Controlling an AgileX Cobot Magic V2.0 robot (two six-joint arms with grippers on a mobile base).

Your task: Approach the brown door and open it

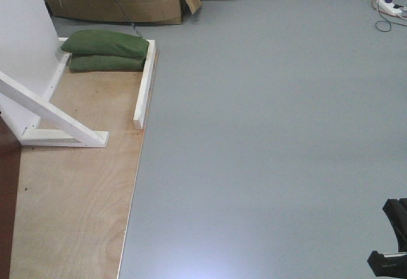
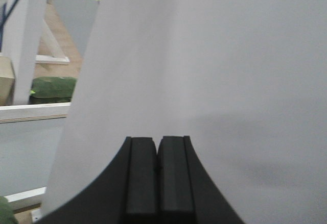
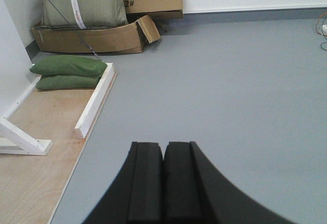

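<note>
1. Grippers, two units. Left gripper (image 2: 157, 155): both black pads (image 2: 142, 178) pressed flat against each other, nothing between them. It faces the white panel (image 2: 204, 55) at close range; whether it makes contact cannot be determined. Right gripper (image 3: 163, 157): pads likewise together with nothing held, suspended over the grey floor (image 3: 230, 91).

2. Brown door (image 1: 6, 203), one unit. It is visible only as a narrow reddish-brown strip at the lower left edge of the front view, bordering the plywood base (image 1: 76, 190).

3. Frame on the plywood base: one white diagonal brace (image 1: 51, 114) running to the foot of the white panel, and one white rail (image 1: 145, 85) along the base edge.

4. Green sandbags (image 1: 105, 51), two units, stacked one on the other at the far end of the rail.

5. Cardboard boxes (image 3: 92, 38), two units, against the far wall. The open box holds one green wrapped bundle (image 3: 84, 2).

6. Power strip (image 1: 389, 6), one unit, with cables, at far right.
</note>
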